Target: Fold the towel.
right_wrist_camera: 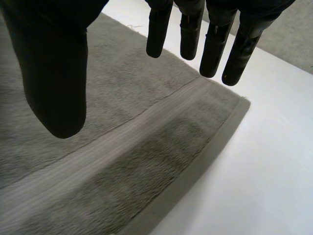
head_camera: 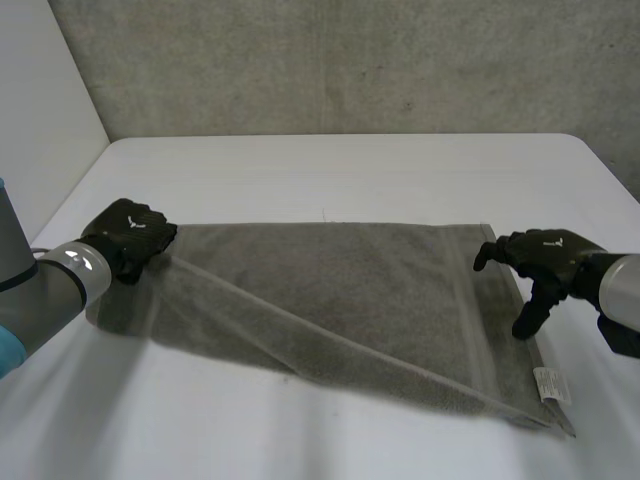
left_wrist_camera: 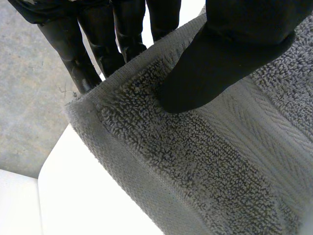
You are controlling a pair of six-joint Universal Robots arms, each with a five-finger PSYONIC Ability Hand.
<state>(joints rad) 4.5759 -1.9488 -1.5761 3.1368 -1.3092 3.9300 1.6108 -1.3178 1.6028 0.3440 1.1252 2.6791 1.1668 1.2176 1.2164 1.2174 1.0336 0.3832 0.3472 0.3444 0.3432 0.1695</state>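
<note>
Towel (head_camera: 330, 290) on table (head_camera: 350, 170); left hand (head_camera: 130, 235) pinches lifted corner; right hand (head_camera: 548, 255) spread, empty, above opposite edge.

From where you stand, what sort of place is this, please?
Most likely a robot lab or test room, not a home. A plain white table stands against a rough grey concrete wall, and the robot's black left hand holds one corner of a grey towel on it.
</note>
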